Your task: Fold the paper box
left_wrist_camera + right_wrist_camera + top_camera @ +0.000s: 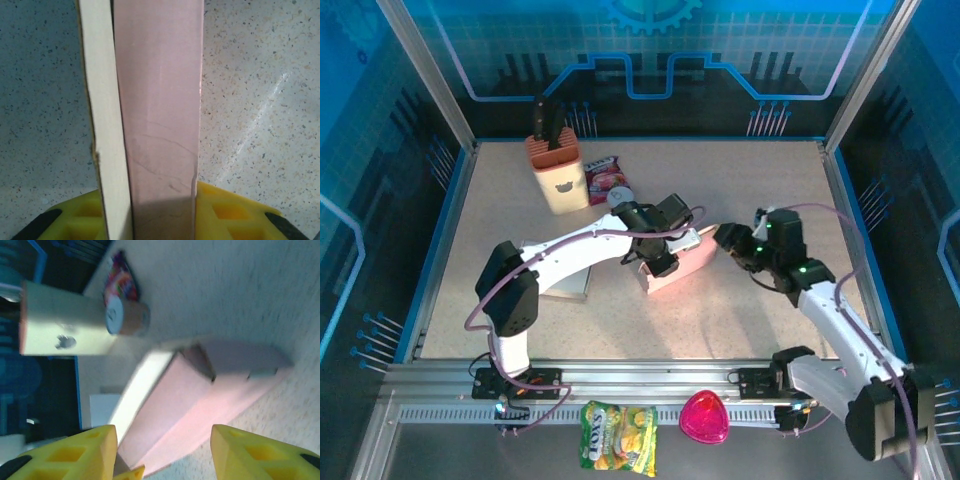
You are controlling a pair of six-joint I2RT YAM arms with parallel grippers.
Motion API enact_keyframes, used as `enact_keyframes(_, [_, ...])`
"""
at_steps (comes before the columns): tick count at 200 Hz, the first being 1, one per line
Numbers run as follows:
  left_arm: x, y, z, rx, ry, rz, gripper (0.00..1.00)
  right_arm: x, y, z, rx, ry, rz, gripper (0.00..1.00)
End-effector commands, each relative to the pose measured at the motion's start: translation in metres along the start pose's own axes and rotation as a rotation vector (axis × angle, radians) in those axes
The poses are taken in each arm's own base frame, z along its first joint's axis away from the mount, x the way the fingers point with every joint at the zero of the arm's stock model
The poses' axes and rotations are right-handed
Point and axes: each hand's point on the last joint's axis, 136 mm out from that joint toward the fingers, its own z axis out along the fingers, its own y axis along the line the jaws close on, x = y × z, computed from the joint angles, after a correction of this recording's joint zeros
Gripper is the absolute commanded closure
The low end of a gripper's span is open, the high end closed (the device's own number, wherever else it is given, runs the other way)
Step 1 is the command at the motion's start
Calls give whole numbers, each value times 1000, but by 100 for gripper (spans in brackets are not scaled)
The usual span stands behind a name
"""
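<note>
The pink box [682,264] lies in the middle of the desk [760,180]. As far as I can see it is only partly formed: the long walls stand up, but one end flap [240,357] sticks out untucked. My left hand [658,258] is clamped across a wall. My right hand [728,238] hovers just beside the box, fingers apart. I judge the closing folds are left to do.

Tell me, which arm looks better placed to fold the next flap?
Probably the right arm: its jaws stand open beside the pink box's loose end flap, while the left arm's jaws grip a wall.
</note>
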Motion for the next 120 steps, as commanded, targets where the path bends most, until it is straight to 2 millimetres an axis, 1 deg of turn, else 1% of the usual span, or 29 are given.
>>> enact_keyframes(1, [-3,-5,-13,39,-48,46,69,-15,7,-17,-84,8,-141,45])
enact_keyframes(19, [-1,-8,-13,62,-40,57,69,-29,9,-17,-114,-9,-229,46])
enact_keyframes(35, [3,-11,-14,87,-28,72,69,-31,8,-11,-110,11,-293,46])
enact_keyframes(54, [10,-16,-16,109,-14,101,69,-27,9,-6,-117,54,-345,45])
enact_keyframes(83, [20,-22,-18,139,-3,140,68,-21,5,-5,-98,54,-420,42])
enact_keyframes(108, [20,-22,-17,142,4,148,67,-14,-1,4,-85,100,-423,41])
enact_keyframes(120, [20,-23,-16,146,11,148,67,-9,0,8,-98,130,-423,41])
